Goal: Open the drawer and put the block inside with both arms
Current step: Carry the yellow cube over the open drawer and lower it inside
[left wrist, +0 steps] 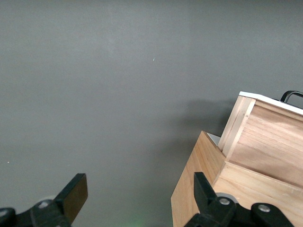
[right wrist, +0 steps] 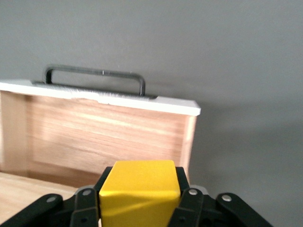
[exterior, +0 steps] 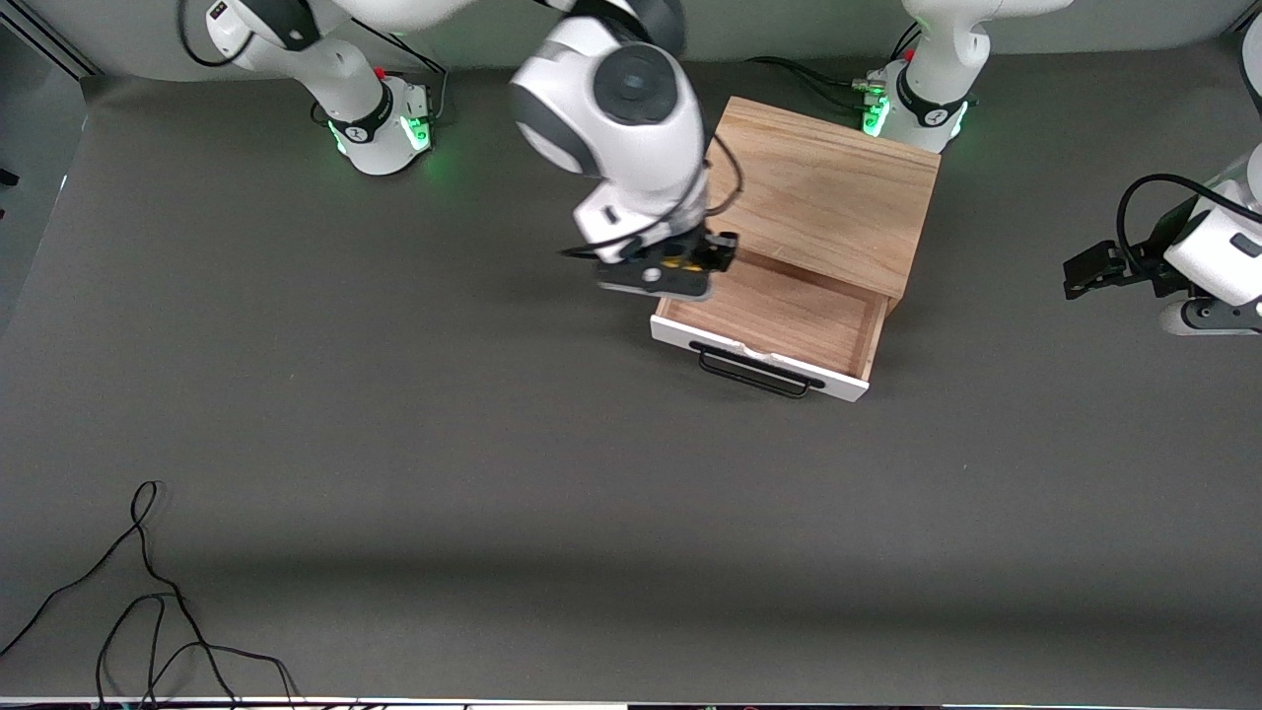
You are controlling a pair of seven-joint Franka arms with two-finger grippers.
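Observation:
The light-wood cabinet (exterior: 828, 187) stands near the left arm's base. Its drawer (exterior: 779, 316) is pulled out toward the front camera, showing the white front panel and black wire handle (exterior: 754, 373). My right gripper (exterior: 680, 268) is shut on the yellow block (exterior: 675, 262) and holds it over the drawer's edge. In the right wrist view the block (right wrist: 139, 189) sits between the fingers, with the drawer's wooden interior (right wrist: 104, 137) below. My left gripper (exterior: 1085, 271) is open and empty, and waits off the cabinet at the left arm's end of the table; its fingers (left wrist: 73, 196) show apart.
Loose black cables (exterior: 148, 611) lie on the grey table near the front camera at the right arm's end. The left wrist view shows the cabinet's side (left wrist: 203, 170) and the drawer's side wall (left wrist: 270, 142).

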